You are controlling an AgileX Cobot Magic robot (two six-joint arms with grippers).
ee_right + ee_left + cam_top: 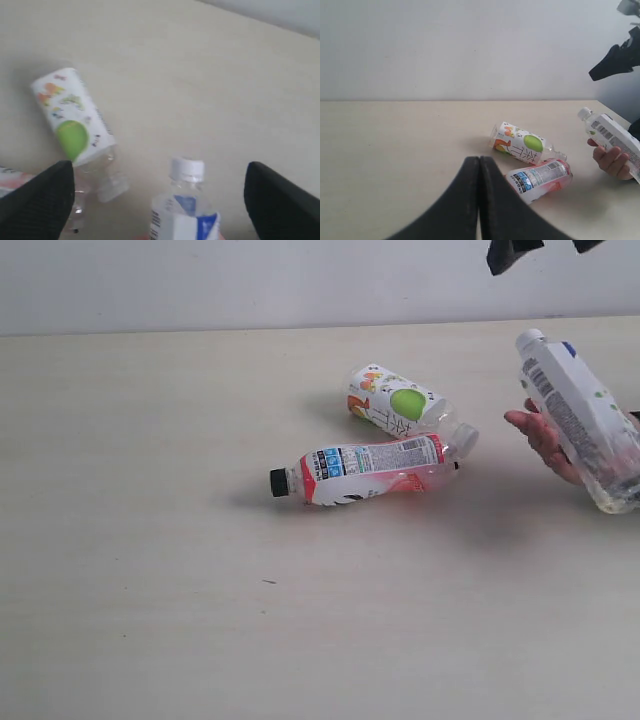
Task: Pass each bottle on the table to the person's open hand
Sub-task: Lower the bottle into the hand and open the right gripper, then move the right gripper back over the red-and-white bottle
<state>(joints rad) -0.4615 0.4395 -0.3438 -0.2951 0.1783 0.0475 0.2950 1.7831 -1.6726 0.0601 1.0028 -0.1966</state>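
A white-labelled bottle [580, 420] with a white cap lies tilted in the person's open hand [542, 438] at the right edge. My right gripper [548, 248] hangs well above it, open, and touches nothing. In the right wrist view its fingers [40, 200] stand wide on either side of that bottle [186, 212]. A green-apple bottle [395, 402] and a red-and-white bottle [365, 468] with a black cap lie on their sides, touching, on the table [150, 540]. My left gripper [479, 167] is shut and empty, high over the table short of the two bottles.
A pale wall runs behind the table's far edge. In the left wrist view the hand [612, 161] with its bottle [612, 140] sits right of the two lying bottles, and the dark right arm [620, 60] hangs above.
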